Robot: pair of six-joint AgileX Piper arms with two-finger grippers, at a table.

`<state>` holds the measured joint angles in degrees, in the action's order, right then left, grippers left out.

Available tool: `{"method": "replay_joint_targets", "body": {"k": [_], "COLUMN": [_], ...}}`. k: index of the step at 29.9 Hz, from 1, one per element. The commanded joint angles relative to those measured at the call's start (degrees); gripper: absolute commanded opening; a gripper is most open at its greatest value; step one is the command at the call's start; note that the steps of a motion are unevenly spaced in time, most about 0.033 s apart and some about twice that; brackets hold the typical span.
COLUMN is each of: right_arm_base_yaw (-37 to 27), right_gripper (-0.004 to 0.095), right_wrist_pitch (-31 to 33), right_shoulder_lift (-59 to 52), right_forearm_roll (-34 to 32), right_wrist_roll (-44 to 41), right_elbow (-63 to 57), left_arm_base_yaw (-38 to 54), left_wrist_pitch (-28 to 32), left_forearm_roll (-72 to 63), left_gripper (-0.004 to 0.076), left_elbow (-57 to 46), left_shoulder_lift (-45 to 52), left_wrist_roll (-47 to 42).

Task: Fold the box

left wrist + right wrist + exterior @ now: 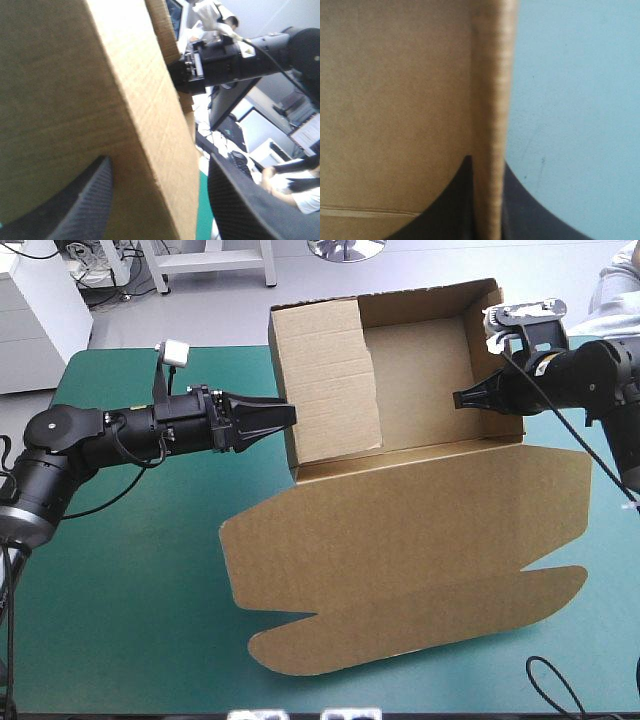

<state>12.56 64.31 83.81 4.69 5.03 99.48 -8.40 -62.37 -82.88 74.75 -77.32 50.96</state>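
Note:
The brown box (425,380) stands at the table's far middle with its walls raised and its wide lid (410,540) lying flat toward the near side. My left gripper (290,417) is at the box's left wall (125,115). In the left wrist view this gripper (161,160) is open, its black fingers (85,200) standing apart on either side of that wall. My right gripper (462,398) holds the right wall from the other side. In the right wrist view the gripper (487,161) is shut on the board's edge (492,75).
The box's far wall (420,300) reaches past the table's far edge. The lid's rounded flaps (300,645) come close to the near edge. Bare teal-green cover (120,570) lies to the near left, and a narrower strip (610,640) to the near right.

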Motion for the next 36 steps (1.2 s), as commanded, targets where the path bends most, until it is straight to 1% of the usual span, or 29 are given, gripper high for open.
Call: {"method": "replay_joint_targets", "body": {"k": [1,4,8,12,14,17,20,23,26,29,33,36], "right_arm_base_yaw": [1.5,2.5,3.5,3.5,4.0,5.3,7.0,8.8,9.9,10.7,11.3,11.5], "right_gripper": [-0.0013,-0.0013,-0.0013,-0.0013,-0.0013,-0.0013,-0.0013,-0.0013,-0.0013,-0.0013,-0.0013,-0.0013], "right_wrist_pitch": [-4.5,-5.5,-6.9,-7.0,-7.0,-7.6,-9.1,-9.8,-11.4,-12.5,-12.9,-13.7], "right_shoulder_lift": [-2.2,-2.2,-2.1,-1.5,-1.1,-0.5,0.1,1.1,1.9,2.9,4.1,5.0], "right_forearm_roll": [-1.0,-1.8,-1.9,-1.7,-1.7,-2.0,-2.5,-3.8,-5.3,-7.1,-8.6,-8.2], "right_wrist_roll": [-2.3,-3.1,-3.8,-5.0,-5.5,-6.1,-7.3,-8.6,-10.9,-12.6,-13.7,-14.0], "right_elbow": [1.4,1.4,1.4,1.4,1.4,1.4,1.5,2.0,2.1,2.9,4.1,4.4], "left_arm_base_yaw": [-1.3,-2.8,-5.6,-7.5,-8.2,-8.4,-8.4,-8.4,-8.5,-8.5,-10.3,-12.2], "left_wrist_pitch": [3.2,5.8,9.8,10.9,10.8,11.0,10.0,9.3,10.4,10.1,7.3,6.7], "left_forearm_roll": [0.6,7.1,21.8,34.3,39.8,43.3,47.3,49.7,50.9,53.5,63.4,71.6], "left_gripper": [0.0414,0.0414,0.0414,0.0414,0.0414,0.0445,0.0448,0.0448,0.0448,0.0447,0.0443,0.0442], "left_elbow": [3.9,7.9,14.4,18.7,19.8,20.0,20.0,20.0,20.0,20.6,22.1,22.7], "left_shoulder_lift": [1.7,1.7,1.7,1.7,1.7,1.7,1.1,0.4,0.0,-0.9,-2.4,-3.5], "left_wrist_roll": [-3.3,-7.7,-16.9,-25.4,-28.7,-31.6,-34.2,-36.2,-37.5,-39.9,-45.6,-51.4]}}
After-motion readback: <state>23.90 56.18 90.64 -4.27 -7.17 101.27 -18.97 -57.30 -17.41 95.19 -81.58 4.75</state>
